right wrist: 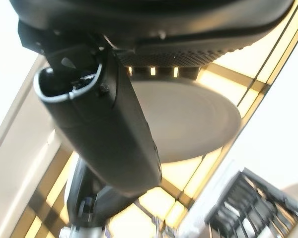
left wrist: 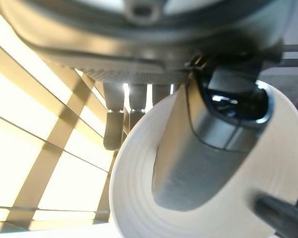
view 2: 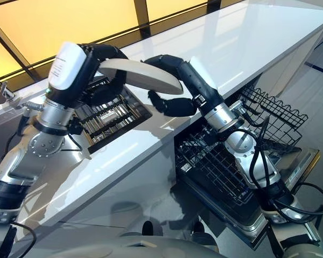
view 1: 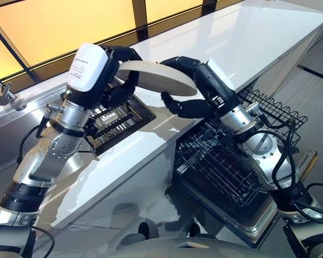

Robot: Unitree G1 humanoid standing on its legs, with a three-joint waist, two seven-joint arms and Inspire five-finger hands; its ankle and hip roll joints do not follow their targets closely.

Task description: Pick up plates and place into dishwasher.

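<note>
While both hands meet above the counter, one plate hangs between them.

Plate: a single pale plate [view 1: 159,77] is held in the air over the white counter [view 1: 247,37], lying nearly flat, its long span running from the left hand across to the right hand.

Left hand: the left hand [view 1: 116,72] has its fingers curled over the plate's left rim; in its wrist view the thumb lies across the plate's face, so it pinches the plate.

Right hand: the right hand [view 1: 188,86] is still open at the opposite rim, with the thumb beneath; it is about to grip the plate.

Key relation: the dishwasher rack [view 1: 220,161] lies below and to the robot's right of the plate, under the counter edge. The right hand is the nearer one to it, so by my judgement the plate should pass to that hand and go down on that side.

Other things: a dark slotted tray [view 1: 118,118] sits sunk in the counter beneath the left hand.

Count: one plate, one hand holding it and the other closing on it, one rack, one tray.
</note>
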